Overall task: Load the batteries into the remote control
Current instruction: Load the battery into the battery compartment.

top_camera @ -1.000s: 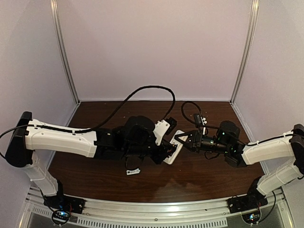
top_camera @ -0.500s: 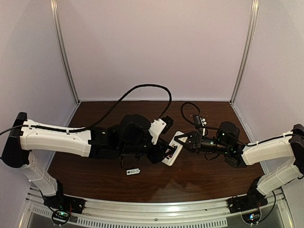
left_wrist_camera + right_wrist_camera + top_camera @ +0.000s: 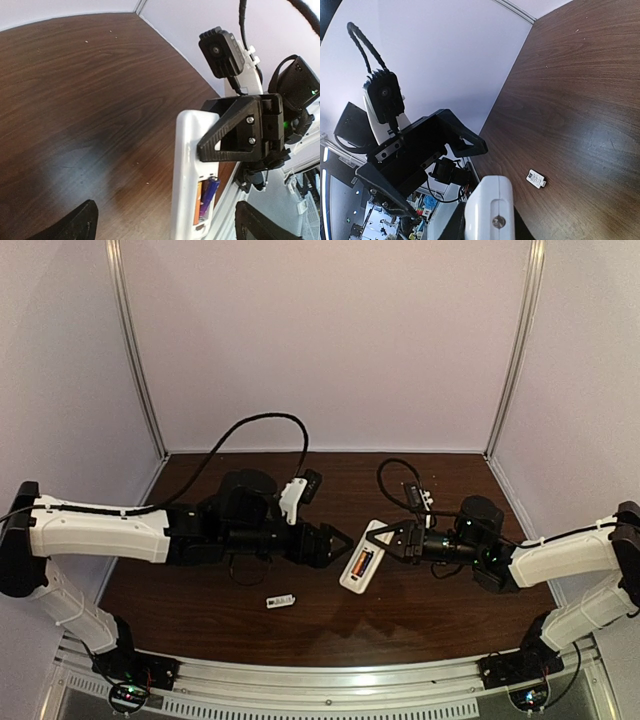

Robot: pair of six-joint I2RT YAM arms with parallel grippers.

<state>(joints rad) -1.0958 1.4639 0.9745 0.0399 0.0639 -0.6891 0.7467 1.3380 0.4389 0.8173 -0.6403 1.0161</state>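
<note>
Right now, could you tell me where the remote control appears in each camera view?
Top external: remote control, just right of centre, tilted.
Left wrist: lower centre, upright in frame, batteries in its recess.
Right wrist: the white end at bottom centre appears to be it.
Shared landmark: right gripper clamped on its end, top and left wrist views.

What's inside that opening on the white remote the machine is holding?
Two batteries lie side by side in the remote control's recess, one orange, one purple. The right pincer, clamped on the remote, leaves their far ends in view.
</note>
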